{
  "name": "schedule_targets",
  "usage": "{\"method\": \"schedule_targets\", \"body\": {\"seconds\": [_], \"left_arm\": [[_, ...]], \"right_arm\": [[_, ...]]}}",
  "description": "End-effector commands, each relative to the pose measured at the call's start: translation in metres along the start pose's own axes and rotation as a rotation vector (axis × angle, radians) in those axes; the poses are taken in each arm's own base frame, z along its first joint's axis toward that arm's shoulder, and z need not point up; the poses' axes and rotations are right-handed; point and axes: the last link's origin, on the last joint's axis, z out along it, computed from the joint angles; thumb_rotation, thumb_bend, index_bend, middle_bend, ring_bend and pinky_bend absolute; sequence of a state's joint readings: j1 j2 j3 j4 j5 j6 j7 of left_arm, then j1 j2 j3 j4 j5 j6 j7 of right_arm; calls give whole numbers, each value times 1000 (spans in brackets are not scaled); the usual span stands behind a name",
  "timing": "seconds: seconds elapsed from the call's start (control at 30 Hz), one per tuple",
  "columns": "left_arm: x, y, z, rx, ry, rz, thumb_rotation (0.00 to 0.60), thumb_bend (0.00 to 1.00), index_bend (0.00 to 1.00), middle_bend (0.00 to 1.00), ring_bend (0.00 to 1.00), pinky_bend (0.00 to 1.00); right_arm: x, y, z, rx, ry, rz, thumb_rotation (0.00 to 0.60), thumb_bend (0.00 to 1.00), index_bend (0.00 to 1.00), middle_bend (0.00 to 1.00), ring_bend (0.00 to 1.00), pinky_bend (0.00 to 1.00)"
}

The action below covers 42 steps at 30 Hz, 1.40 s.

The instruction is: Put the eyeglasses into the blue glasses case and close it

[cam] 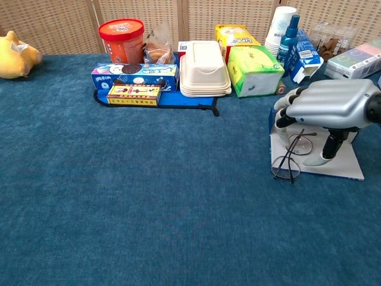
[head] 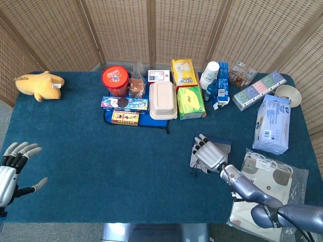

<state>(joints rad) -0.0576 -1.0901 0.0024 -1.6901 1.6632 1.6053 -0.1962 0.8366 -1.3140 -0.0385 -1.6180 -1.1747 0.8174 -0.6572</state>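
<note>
Two hands are showing, and only one is working. The right hand [cam: 326, 107] is arching palm-down over the eyeglasses [cam: 292, 156], its fingers [cam: 284, 117] curling down toward the upper part of the frame while the thumb is dropping beside the far lens; whether they are actually pinching the wire or only caging it, I cannot tell. The eyeglasses are sitting tilted, one lens overlapping the front-left corner of the blue glasses case [cam: 333, 167], the other leaning over the pale open panel of the case. That overlap suggests the hand is working the frame sideways onto the case rather than lifting it clear, so the task is looking only partly done and the case is standing open. The left hand [head: 12, 169] is waiting at the near left edge, fingers spread and holding nothing, well apart from the work, presumably kept clear until needed for closing.
</note>
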Motion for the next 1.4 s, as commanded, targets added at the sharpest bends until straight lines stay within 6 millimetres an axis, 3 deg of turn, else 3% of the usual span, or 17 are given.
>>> {"method": "schedule_targets", "body": {"seconds": [0.03,0.17,0.67,1.03,1.4], "left_arm": [[1,0,0,-1,4,1,600,132,190,179,105,0],[2,0,-1,-1,12,1,600,132,189,179,105,0],[5,-3,-3,2,25,-2,600,132,189,177,105,0],[6,-5,-6,0,30,-6,600,132,189,176,105,0],[7,-5,-8,-3,32,-8,600,132,190,176,105,0]], "right_arm": [[-1,0,1,5,-4,5,508,279,371,275,107,124],[-4,-2,1,16,-9,22,599,284,406,291,118,124],[-6,-11,-2,36,5,82,600,318,516,341,159,131],[-6,-11,-8,-3,42,158,600,327,596,414,254,185],[-3,-5,-13,-91,86,226,600,329,614,434,296,204]]}}
